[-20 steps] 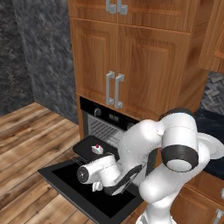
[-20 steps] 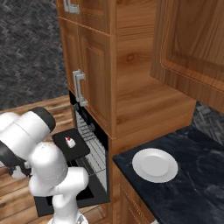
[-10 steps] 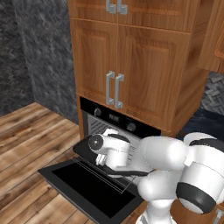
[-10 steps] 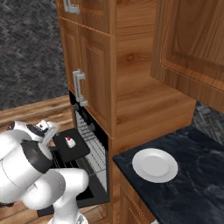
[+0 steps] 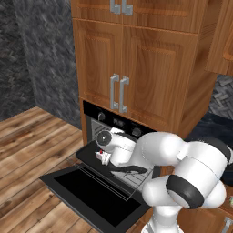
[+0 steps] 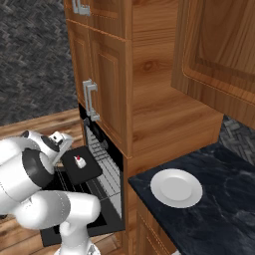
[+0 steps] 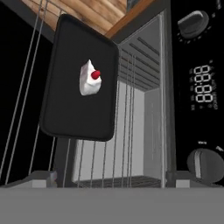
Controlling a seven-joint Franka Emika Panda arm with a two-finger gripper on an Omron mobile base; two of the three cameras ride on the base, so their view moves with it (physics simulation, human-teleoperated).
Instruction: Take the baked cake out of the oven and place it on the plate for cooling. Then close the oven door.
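The baked cake [image 7: 89, 78], a small white wedge with a red dot, lies on a flat black tray [image 7: 74, 113] that rests on a pulled-out wire rack of the oven [image 5: 119, 122]. From the right, the cake [image 6: 78, 160] sits mid-tray, just in front of the oven's mouth. My gripper [image 7: 113, 178] is open and empty, a short way off the tray's edge and pointing at the cake. The hand [image 6: 59, 142] hovers near the tray's right side. The oven door [image 5: 93, 193] hangs open, flat and low. On the dark counter to the right lies the white plate [image 6: 176, 188].
Wire racks [image 6: 107, 172] stick out of the oven cavity beside the tray. The control strip with knobs [image 7: 193, 22] and a display [image 7: 204, 89] is close to the hand. Wooden cabinets [image 5: 136, 59] stand above and a wall cabinet [image 6: 219, 55] overhangs the counter [image 6: 224, 219].
The arm has swung up from over the open door toward the oven front, bringing the hand level with the tray. The jaws stayed open; cake and tray have not moved.
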